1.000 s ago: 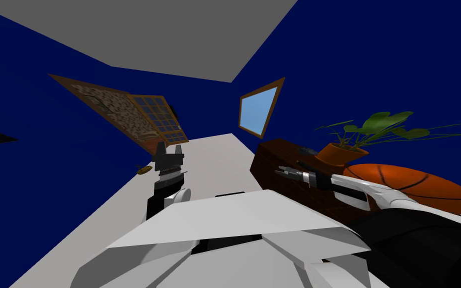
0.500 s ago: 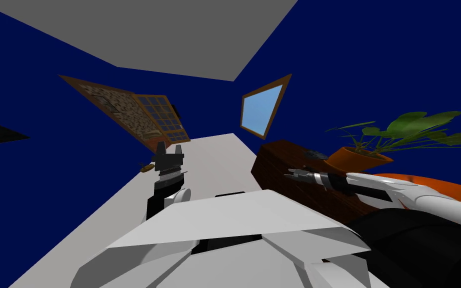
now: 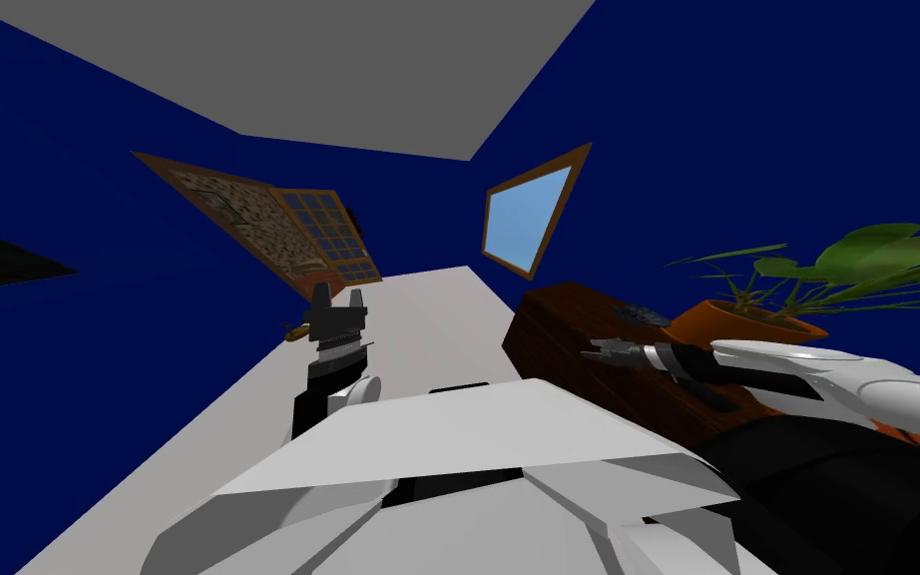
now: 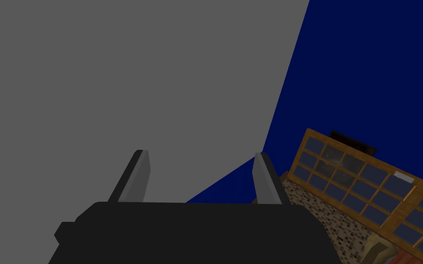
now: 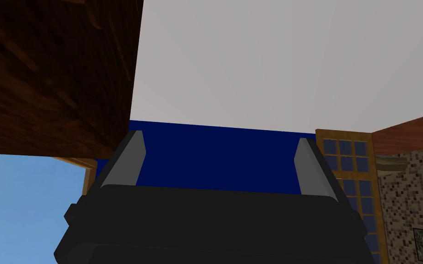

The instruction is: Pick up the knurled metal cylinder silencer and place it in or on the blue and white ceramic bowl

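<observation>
A dark grey object point(image 3: 643, 313), too small to be identified as the knurled cylinder, is seen lying on the dark, grained wooden surface point(image 3: 558, 329), at 1 o'clock of the right gripper point(image 3: 596, 351). An orange plant pot point(image 3: 747, 321), partly hidden by the forearm, is set at the object's 3 o'clock. The right gripper's thin fingers are held apart beside the surface's boxy corner. The left gripper point(image 3: 338, 295), at the right gripper's 9 o'clock, is likewise spread.

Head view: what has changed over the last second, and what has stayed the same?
My own view shifted: the window, wooden cabinet and potted plant slid toward the right of the picture. The right gripper drew back toward the right along the cabinet, open and holding nothing. The left gripper stayed raised and open.
</observation>
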Tool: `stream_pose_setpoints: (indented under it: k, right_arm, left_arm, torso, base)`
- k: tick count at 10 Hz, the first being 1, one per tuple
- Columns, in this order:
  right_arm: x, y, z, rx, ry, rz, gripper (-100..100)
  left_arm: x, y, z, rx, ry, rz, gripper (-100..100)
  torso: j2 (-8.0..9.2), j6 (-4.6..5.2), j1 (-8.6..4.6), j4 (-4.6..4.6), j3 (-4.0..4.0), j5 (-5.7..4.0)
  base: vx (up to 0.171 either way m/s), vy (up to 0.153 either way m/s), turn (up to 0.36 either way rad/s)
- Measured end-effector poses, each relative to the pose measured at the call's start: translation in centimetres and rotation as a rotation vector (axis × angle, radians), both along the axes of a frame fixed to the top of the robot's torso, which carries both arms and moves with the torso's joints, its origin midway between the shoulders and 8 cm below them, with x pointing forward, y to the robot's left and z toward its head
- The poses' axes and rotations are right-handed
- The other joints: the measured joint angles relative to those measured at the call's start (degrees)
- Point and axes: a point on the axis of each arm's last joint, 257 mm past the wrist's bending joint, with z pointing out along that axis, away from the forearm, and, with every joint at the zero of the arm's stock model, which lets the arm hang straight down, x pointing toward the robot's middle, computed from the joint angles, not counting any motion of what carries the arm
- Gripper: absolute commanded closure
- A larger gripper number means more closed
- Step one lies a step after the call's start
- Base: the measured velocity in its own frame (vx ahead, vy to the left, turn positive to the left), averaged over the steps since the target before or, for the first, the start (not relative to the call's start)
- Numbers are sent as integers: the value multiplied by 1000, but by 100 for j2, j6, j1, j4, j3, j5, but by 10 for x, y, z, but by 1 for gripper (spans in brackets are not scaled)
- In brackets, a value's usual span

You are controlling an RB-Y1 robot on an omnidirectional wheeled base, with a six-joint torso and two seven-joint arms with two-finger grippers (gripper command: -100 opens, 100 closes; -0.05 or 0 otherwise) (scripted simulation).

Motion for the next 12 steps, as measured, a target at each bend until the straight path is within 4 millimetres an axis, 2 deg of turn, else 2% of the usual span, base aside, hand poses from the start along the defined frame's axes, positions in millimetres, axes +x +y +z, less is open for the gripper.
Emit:
stream_pose_setpoints:
  k: [3,5,7,9,10,11,12]
  right_arm:
    - [-29,-34,5,-93,97,-7,-100]
    - [-35,-48,10,-126,123,-11,-100]
    - [-54,-68,11,-169,181,-20,-100]
    - [-82,-96,15,-231,264,-36,-100]
    - [-93,-101,18,-240,292,-46,-100]
    - [-106,-113,19,-263,326,-53,-100]
    - [-111,-114,22,-266,344,-57,-100]
  left_arm:
    - [0,0,0,0,0,0,0]
    - [0,0,0,0,0,0,0]
    - [0,0,0,0,0,0,0]
    - [0,0,0,0,0,0,0]
    - [0,0,0,0,0,0,0]
    - [0,0,0,0,0,0,0]
    - [0,0,0,0,0,0,0]
  torso:
    - [-13,-3,-11,-3,-7,0]
    - [0,0,-4,0,0,-3]
    - [0,-1,-4,0,0,0]
    - [-14,-2,-33,-3,-8,-8]
    - [-13,0,-23,-3,-8,-6]
    - [-11,0,-22,-2,-6,-6]
    - [-6,-1,-12,-2,-4,-4]
  base:
    - [67,-54,65]
    - [32,-28,35]
    - [43,-61,58]
    - [81,-101,70]
    - [63,-76,36]
    - [47,-57,29]
    - [15,-22,5]
